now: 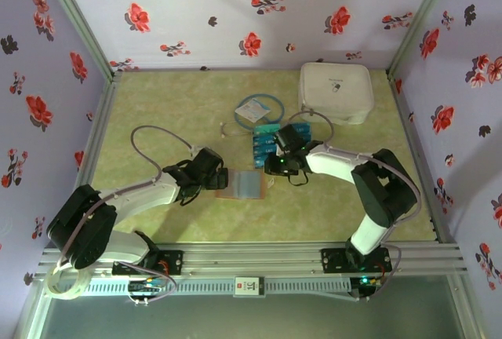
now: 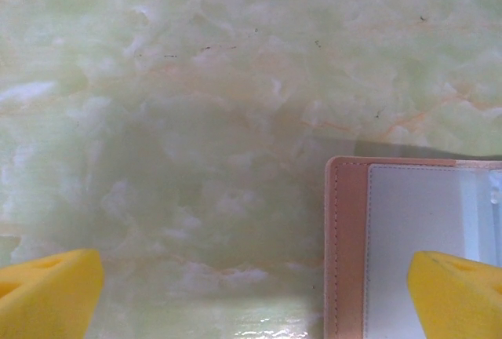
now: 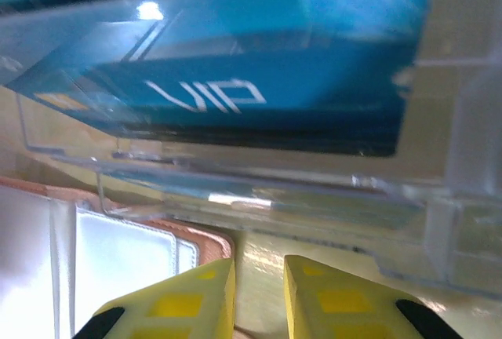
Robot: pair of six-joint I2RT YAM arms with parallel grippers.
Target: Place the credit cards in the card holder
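2 left fingers (image 2: 47,292) wide apart, 1 over card holder (image 2: 349,245)

1. The surface (image 2: 196,119) was pale green, marbled with white and faint orange veins.
2. The card holder (image 2: 349,253) was reddish-brown with pale stitching and whitish sleeves.
3. The credit cards (image 3: 259,80) were blue and teal, and one was lettered "VIP" in white.
4. The left gripper (image 2: 255,300) and right gripper (image 3: 259,292) had yellow fingers.
5. The walls (image 1: 235,9) were lavender with red and black flowers.
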